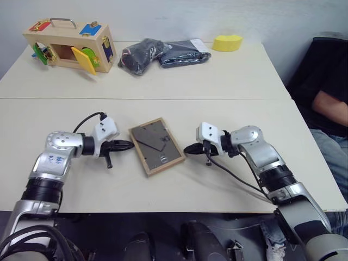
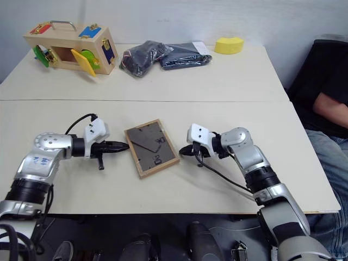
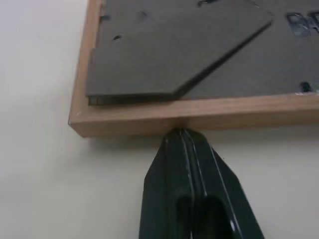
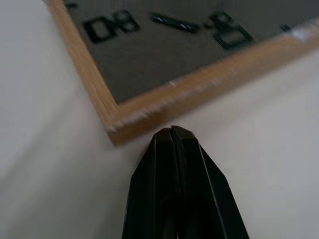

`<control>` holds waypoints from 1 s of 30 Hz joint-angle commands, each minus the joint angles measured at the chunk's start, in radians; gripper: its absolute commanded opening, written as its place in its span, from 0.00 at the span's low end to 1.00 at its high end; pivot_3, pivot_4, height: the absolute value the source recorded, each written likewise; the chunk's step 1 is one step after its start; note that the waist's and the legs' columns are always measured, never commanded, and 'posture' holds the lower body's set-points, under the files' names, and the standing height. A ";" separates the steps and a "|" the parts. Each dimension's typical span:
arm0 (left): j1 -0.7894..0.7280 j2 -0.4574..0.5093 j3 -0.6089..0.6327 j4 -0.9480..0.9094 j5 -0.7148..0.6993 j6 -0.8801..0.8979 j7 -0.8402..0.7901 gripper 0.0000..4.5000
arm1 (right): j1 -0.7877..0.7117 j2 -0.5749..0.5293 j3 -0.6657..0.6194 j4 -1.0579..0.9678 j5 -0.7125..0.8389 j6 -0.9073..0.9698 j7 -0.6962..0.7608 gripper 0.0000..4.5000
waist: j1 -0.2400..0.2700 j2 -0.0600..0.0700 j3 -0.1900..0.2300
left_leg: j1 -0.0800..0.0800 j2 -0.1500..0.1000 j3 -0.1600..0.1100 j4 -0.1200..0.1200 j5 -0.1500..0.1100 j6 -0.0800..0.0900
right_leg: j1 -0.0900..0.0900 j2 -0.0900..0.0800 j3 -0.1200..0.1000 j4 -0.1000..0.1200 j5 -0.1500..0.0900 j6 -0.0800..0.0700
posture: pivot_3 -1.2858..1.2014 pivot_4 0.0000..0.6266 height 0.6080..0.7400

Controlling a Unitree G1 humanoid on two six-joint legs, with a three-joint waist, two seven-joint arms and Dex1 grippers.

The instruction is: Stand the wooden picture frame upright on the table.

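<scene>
A small rectangular picture frame with a light wood border (image 1: 156, 146) lies flat, back side up, on the near half of the large pale cream surface (image 1: 228, 81), just this side of the seam that runs across it. Its dark grey-brown back panel shows a triangular stand flap lying folded against it. The left gripper (image 1: 128, 144) points at the frame from the left with its two black fingers (image 3: 185, 189) pressed together on nothing, their tips right at the frame's wooden edge; whether they touch it cannot be told. The right gripper (image 1: 188, 148) points in from the opposite side, its fingers (image 4: 174, 189) likewise pressed together and empty, the tips just beside a corner of the frame. Across the seam, on the far half, stand a wooden box with colourful latches and a metal handle (image 1: 69, 45) at the far left, a bundle of dark bags (image 1: 161, 54) near the middle, and a yellow sponge-like block (image 1: 227, 42) further right. A person's arm (image 1: 330, 106) shows at the right edge.
</scene>
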 commanded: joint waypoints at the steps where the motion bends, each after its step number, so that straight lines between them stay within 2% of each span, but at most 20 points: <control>1: -0.033 -0.014 0.009 0.037 -0.001 0.001 -0.003 0.00 | 0.010 -0.005 -0.012 -0.091 0.024 0.040 -0.003 0.00 | -0.003 0.000 0.000 | 0.000 0.000 0.000 0.000 0.000 0.000 | 0.000 0.000 0.000 0.000 0.000 0.000 | 0.52 0.24 1.00; 2: -0.033 -0.005 0.012 0.038 -0.008 0.029 -0.020 0.00 | 0.011 -0.009 -0.015 -0.092 0.015 0.042 -0.014 0.00 | -0.004 0.000 0.000 | 0.000 0.000 0.000 0.000 0.000 0.000 | 0.000 0.000 0.000 0.001 0.000 0.000 | 0.52 0.24 1.00; 5: -0.018 0.060 0.017 0.020 -0.048 0.177 -0.115 0.13 | 0.008 -0.029 -0.021 -0.072 -0.012 0.022 -0.034 0.00 | -0.005 0.000 0.000 | 0.001 0.000 0.000 0.000 0.000 -0.001 | -0.001 0.000 0.000 0.002 0.000 0.000 | 0.52 0.24 1.00; 6: -0.027 0.086 0.020 0.019 -0.084 0.296 -0.154 0.19 | 0.007 -0.036 -0.019 -0.069 -0.018 0.011 -0.033 0.00 | -0.005 0.000 0.000 | 0.001 0.000 0.000 0.000 0.000 -0.001 | -0.001 0.000 0.001 0.002 0.000 0.000 | 0.52 0.24 1.00; 10: -0.074 0.147 0.013 -0.003 -0.229 0.728 -0.253 0.47 | -0.007 -0.052 -0.001 -0.055 -0.052 -0.045 -0.042 0.00 | -0.004 0.000 0.000 | 0.000 0.000 0.001 0.000 0.000 -0.001 | -0.002 0.001 0.001 0.002 0.000 0.000 | 0.52 0.24 1.00; 15: -0.089 0.138 0.019 -0.061 -0.346 1.029 -0.244 0.83 | -0.032 -0.049 0.020 -0.024 -0.104 -0.120 -0.055 0.00 | -0.001 0.000 0.000 | 0.000 0.000 0.000 0.001 0.000 -0.001 | -0.002 0.000 0.001 0.002 0.000 0.000 | 0.52 0.24 1.00; 17: -0.085 0.120 0.031 -0.075 -0.375 1.089 -0.213 0.98 | -0.038 -0.046 0.028 -0.023 -0.114 -0.136 -0.057 0.00 | 0.000 0.000 0.000 | 0.000 0.000 0.000 0.001 0.000 -0.001 | -0.002 0.000 0.001 0.002 0.000 0.000 | 0.52 0.24 1.00; 21: -0.038 0.067 -0.033 -0.100 -0.344 1.096 -0.121 1.00 | -0.034 -0.036 0.052 -0.045 -0.134 -0.151 -0.053 0.00 | 0.000 0.000 0.000 | 0.000 0.000 0.000 0.001 0.000 -0.001 | -0.001 0.000 0.001 0.003 0.000 0.000 | 0.52 0.24 1.00; 30: -0.069 -0.100 -0.012 -0.082 -0.350 1.136 0.023 1.00 | -0.029 -0.011 0.082 -0.073 -0.137 -0.139 -0.038 0.00 | 0.034 0.003 -0.003 | 0.009 -0.002 0.000 0.001 0.000 0.000 | 0.008 -0.001 0.001 0.001 0.000 0.000 | 0.52 0.24 1.00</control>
